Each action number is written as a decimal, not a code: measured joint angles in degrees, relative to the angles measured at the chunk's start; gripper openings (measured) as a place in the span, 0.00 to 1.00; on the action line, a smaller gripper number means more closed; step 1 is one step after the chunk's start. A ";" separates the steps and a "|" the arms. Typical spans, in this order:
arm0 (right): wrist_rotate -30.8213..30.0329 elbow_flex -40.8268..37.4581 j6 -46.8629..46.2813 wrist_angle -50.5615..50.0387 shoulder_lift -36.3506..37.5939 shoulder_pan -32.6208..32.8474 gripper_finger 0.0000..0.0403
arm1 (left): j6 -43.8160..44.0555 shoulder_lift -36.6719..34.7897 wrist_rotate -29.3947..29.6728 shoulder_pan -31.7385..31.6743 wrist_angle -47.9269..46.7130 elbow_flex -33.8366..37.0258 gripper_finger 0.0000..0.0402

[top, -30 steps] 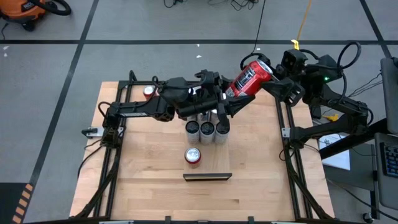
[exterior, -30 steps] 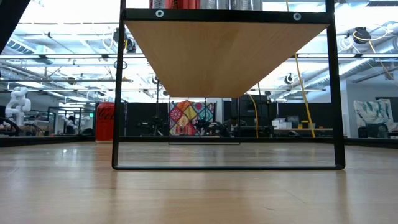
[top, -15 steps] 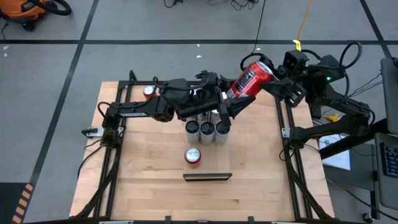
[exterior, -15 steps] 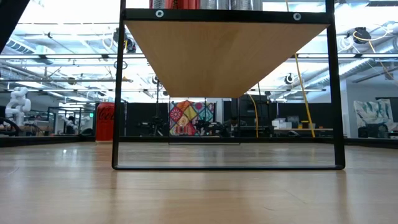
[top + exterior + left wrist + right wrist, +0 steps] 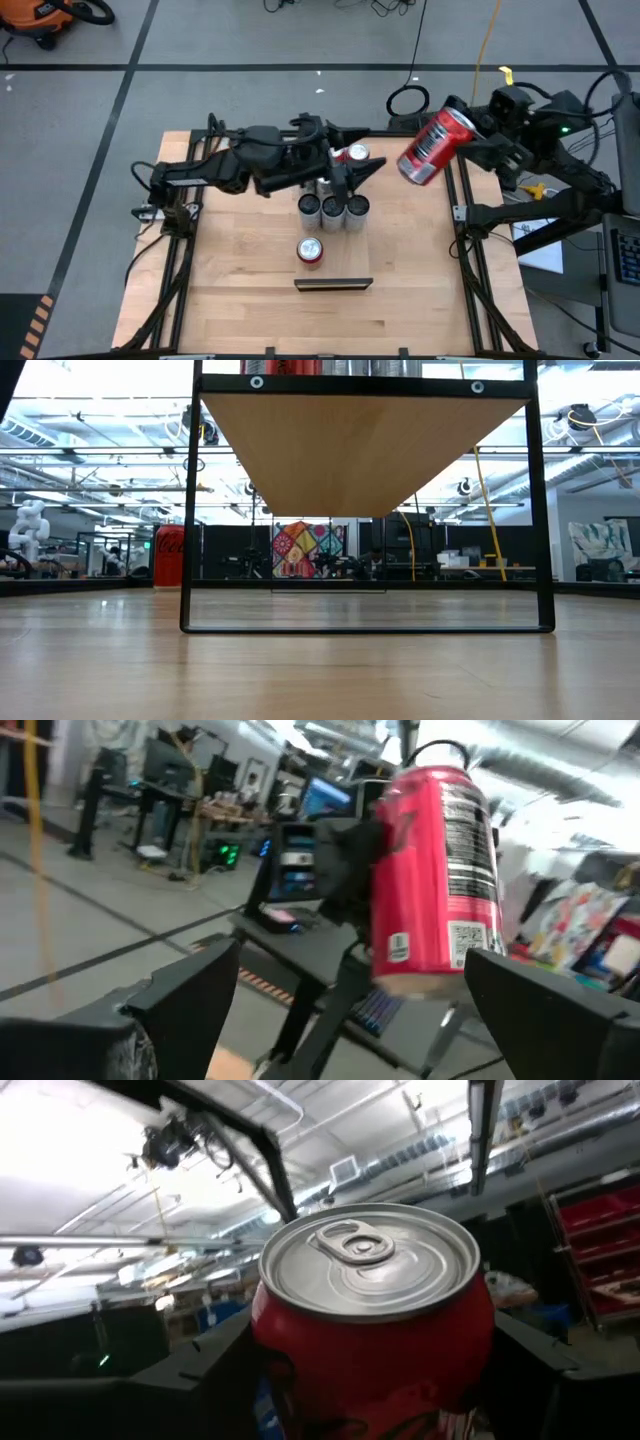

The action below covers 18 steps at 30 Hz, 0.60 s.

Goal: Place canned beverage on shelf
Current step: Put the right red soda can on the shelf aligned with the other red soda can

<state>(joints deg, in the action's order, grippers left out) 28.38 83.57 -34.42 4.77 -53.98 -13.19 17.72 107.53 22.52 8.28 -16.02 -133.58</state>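
Canned beverage (image 5: pixel 435 147) (the red one) hangs tilted in your right gripper (image 5: pixel 470 145), over the desk's far right corner, the fingers clamped on its body. Your left gripper (image 5: pixel 362 172) stands wide apart and empty near the desk's far edge, just behind three silver cans (image 5: pixel 332 209). Another red can (image 5: pixel 310 250) stands between those and the shelf's front edge.

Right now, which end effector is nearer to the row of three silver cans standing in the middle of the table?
Left. The left end effector hovers open just beside the three silver cans, while the right end effector holds a tilted red can over the table's far right corner.
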 joint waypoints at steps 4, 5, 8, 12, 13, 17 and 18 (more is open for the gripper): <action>2.16 0.07 1.76 -6.44 2.31 0.84 0.66 | 0.02 -2.40 4.53 2.12 -4.53 0.02 0.98; 2.19 0.07 2.56 -8.79 2.88 1.26 0.66 | 0.02 -2.83 5.42 2.65 -5.23 0.02 0.98; 1.91 0.04 5.10 -14.58 4.20 2.73 0.66 | -0.01 -3.69 7.98 3.91 -6.11 0.00 0.98; 1.71 0.04 8.89 -20.75 5.26 5.48 0.66 | 1.36 -4.23 10.79 4.91 -7.93 0.06 0.98; 1.74 0.04 10.03 -22.30 5.29 6.27 0.66 | 1.50 -4.36 11.09 5.10 -8.01 0.06 0.98; 1.48 -0.16 14.25 -28.00 5.28 9.87 0.66 | 1.61 -4.46 12.27 5.52 -8.76 0.06 0.98; 1.13 -0.98 14.81 -28.07 5.29 10.75 0.66 | 2.04 -4.49 12.29 5.52 -8.75 0.06 0.98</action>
<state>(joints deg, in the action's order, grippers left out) 29.51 82.59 -19.61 -23.30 -48.69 -2.44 19.76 103.04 34.81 13.80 -24.77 -133.51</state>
